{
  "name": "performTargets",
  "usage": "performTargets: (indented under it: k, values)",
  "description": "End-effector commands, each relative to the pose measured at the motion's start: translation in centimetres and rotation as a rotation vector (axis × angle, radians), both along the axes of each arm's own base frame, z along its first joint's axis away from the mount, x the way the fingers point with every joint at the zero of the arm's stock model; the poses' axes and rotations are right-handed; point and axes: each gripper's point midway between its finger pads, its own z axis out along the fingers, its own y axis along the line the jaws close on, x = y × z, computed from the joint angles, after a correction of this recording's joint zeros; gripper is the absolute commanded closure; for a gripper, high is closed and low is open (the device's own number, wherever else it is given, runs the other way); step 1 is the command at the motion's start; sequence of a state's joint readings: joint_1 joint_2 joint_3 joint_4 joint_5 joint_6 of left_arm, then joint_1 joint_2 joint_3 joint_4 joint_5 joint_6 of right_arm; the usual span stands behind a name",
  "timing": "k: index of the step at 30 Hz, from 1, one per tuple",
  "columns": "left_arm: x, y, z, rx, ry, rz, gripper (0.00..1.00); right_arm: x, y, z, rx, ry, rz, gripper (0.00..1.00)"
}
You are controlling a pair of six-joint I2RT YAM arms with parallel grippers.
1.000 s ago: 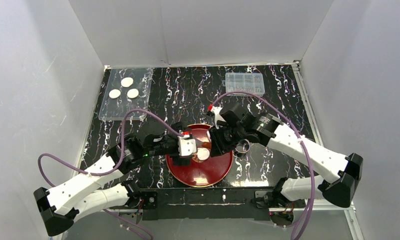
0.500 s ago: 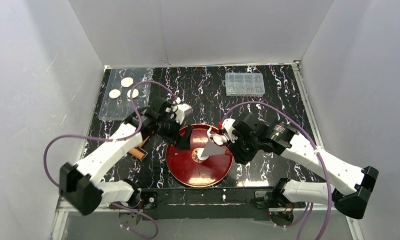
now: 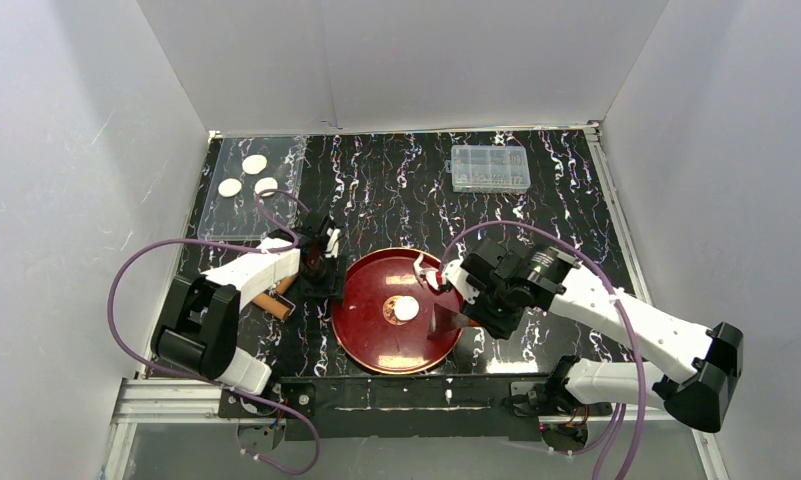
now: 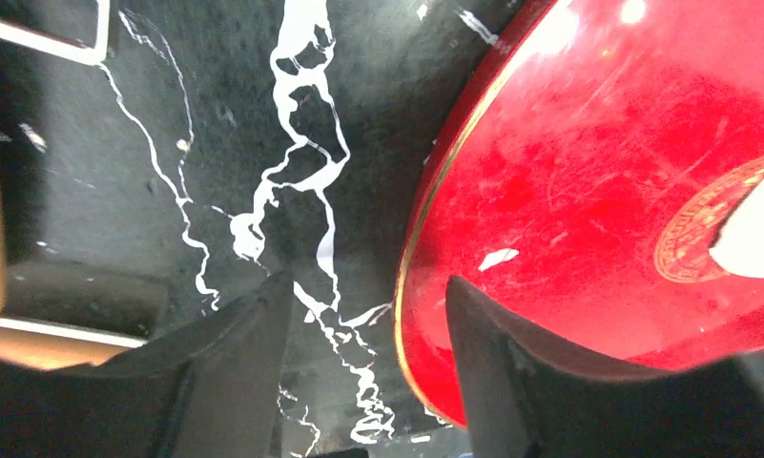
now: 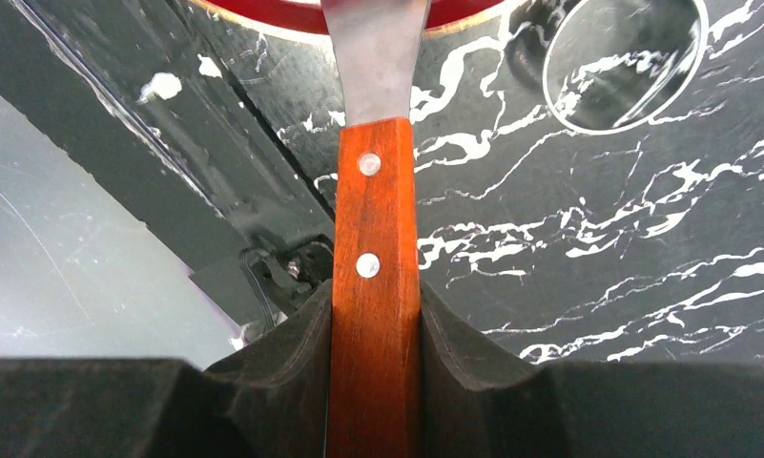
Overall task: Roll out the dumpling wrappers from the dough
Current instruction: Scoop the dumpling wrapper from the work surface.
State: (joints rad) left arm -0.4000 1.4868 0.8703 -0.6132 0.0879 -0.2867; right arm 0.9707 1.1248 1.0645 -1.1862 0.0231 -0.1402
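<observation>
The dough point(image 3: 406, 310), a small white rounded piece, lies at the middle of the red plate point(image 3: 376, 340); the left wrist view catches it at the right edge point(image 4: 752, 239). Three dumpling wrappers point(image 3: 245, 176) lie on a clear tray at the back left. My left gripper point(image 3: 321, 266) is low at the plate's left rim. It is open point(image 4: 363, 286), one finger over the table and the other over the plate point(image 4: 549, 172), with the rim between them. My right gripper point(image 3: 460, 296) is shut point(image 5: 376, 298) on a scraper's wooden handle point(image 5: 376, 229). The scraper's metal blade point(image 3: 443, 322) hangs over the plate's right side.
A wooden rolling pin point(image 3: 275, 301) lies on the black marbled table left of the plate, close to my left gripper. A metal ring point(image 5: 626, 59) sits on the table right of the plate. A clear plastic box point(image 3: 490, 168) stands at the back right.
My left arm swung off the plate, out to the left, then settled low at the plate's left rim, jaws narrower. My right gripper carried the scraper back to the plate's right side.
</observation>
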Motion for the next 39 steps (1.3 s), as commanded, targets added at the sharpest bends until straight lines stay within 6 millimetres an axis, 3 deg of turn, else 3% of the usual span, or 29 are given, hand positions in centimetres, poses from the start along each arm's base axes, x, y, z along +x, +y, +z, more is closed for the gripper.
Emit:
performTargets:
  k: [1,7,19,28,34,36,39]
  values:
    - [-1.3,0.3,-1.6,-0.013,0.038,0.066,0.46,-0.3,1.1,-1.4,0.014,0.066,0.030,0.99]
    - [-1.9,0.2,-2.4,-0.035,0.047,0.100,0.53,0.0,1.1,-1.7,0.002,0.138,-0.001,0.99]
    - [-1.5,0.8,-2.5,-0.069,0.049,0.180,0.77,1.6,3.6,1.9,0.071,0.155,-0.165,0.99]
    - [-1.7,0.9,-2.3,-0.074,0.040,0.198,0.99,0.2,4.0,4.1,0.128,0.207,-0.266,0.99]
    - [-1.6,1.2,-2.5,-0.065,0.030,0.206,1.00,0.8,3.5,6.0,0.095,0.182,-0.361,0.99]
    - [-1.6,1.0,-2.4,-0.078,0.032,0.205,1.00,1.4,3.0,5.6,0.052,0.157,-0.475,0.99]
    - [-1.6,0.9,-2.4,-0.088,0.032,0.205,1.00,2.3,1.7,3.1,-0.022,0.095,-0.675,0.99]
